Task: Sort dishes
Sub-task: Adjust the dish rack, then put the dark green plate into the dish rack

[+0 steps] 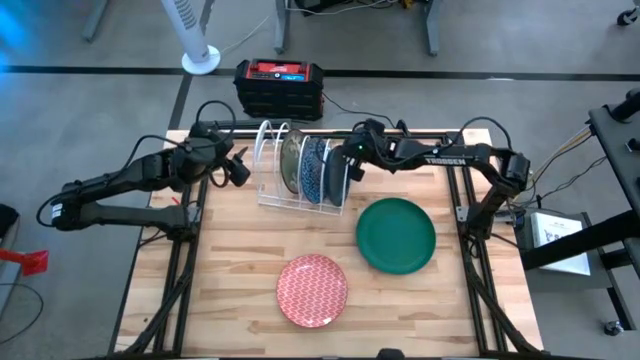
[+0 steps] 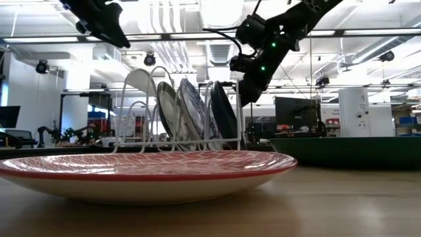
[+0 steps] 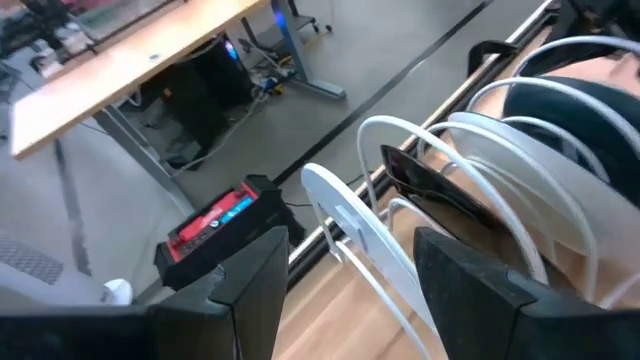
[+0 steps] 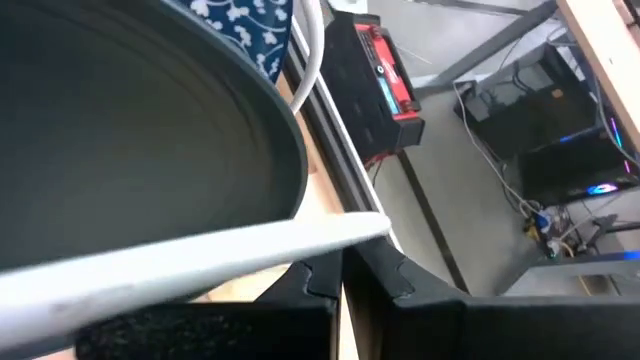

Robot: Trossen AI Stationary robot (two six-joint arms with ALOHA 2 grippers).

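Right gripper (image 1: 347,166) sits at the rack (image 1: 268,165) end by the dark plate (image 4: 130,140), fingers nearly closed, empty — judged lining up a grab. Green plate (image 1: 396,234) and red plate (image 1: 312,290) lie flat on table (image 1: 230,270). Left gripper (image 1: 232,165) waits beside rack, half open.

Left arm — extended low from left side toward far centre, wrist raised above counter (image 1: 240,300). Left hand (image 1: 238,168) fingers spread apart, nothing between them. Right arm — reaches in from right along far edge, elbow bent. Right hand (image 1: 350,165) angled downward, fingers nearly together.
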